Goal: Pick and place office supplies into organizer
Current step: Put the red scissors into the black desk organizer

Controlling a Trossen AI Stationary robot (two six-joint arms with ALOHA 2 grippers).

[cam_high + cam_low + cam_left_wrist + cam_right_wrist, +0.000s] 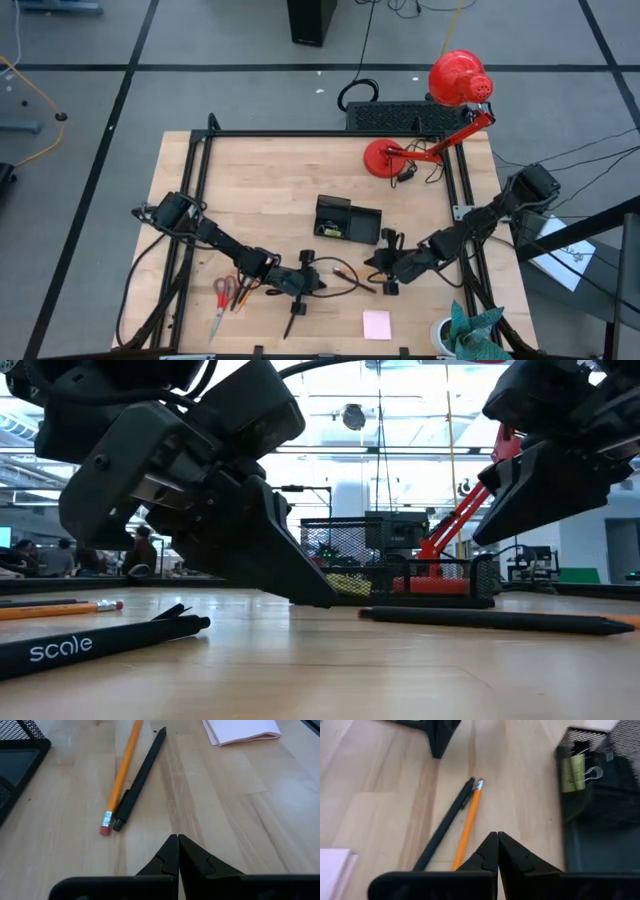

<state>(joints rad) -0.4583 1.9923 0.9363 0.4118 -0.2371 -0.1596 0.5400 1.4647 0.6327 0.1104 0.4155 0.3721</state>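
My left gripper (316,284) (178,839) is shut with nothing in it, its tips low over the wooden table. Just ahead of it an orange pencil (121,775) and a thin black pen (141,776) lie flat, side by side. My right gripper (374,263) (497,837) faces them from the other side, shut, holding nothing and raised off the table (540,480). The black mesh organizer (346,220) stands beyond them, with a yellow-green piece (571,771) and a clip (592,772) inside. Red-handled scissors (222,298) and a pink sticky-note pad (376,324) lie near the front edge.
A red desk lamp (440,110) stands at the far right, with a black slab (395,116) behind it. Another black pen (292,320) lies in front of my left gripper's arm. A black frame (200,150) borders the table.
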